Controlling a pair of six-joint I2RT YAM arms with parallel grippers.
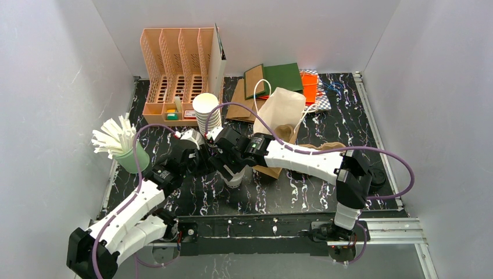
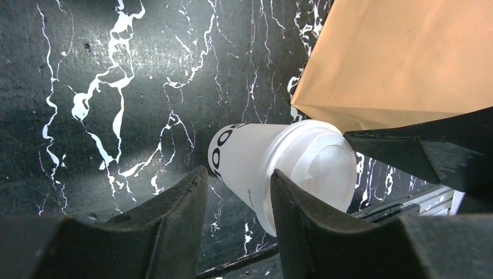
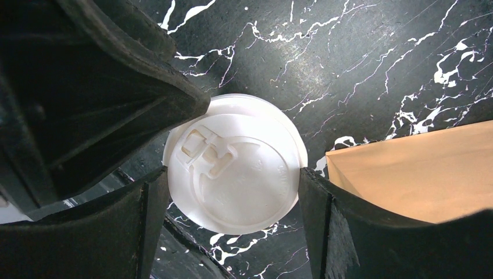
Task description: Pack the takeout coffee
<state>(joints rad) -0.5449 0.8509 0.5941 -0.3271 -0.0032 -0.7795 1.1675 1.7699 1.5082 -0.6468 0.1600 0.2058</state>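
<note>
Right jaws: my right jaws [image 3: 232, 180] stand wide astride the lid of the takeout coffee cup [image 3: 235, 163], with a finger against the rim on each side. I read that as a grip.
Left jaws: my left jaws [image 2: 238, 174] are part open and empty, with the cup just beyond their tips.
Cup: upright mid-tabletop [image 3: 360, 58], long axis vertical, directly beneath the right jaws.
Bag: the brown paper bag [image 3: 418, 168] lies just right of the cup.
Nearer arm: the right. I judge the move to be up, then right.

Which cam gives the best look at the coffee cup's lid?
Right wrist: lid face-on, sip hole clear. Left wrist shows it obliquely, atop the cup. Top external: almost all of it is hidden.
</note>
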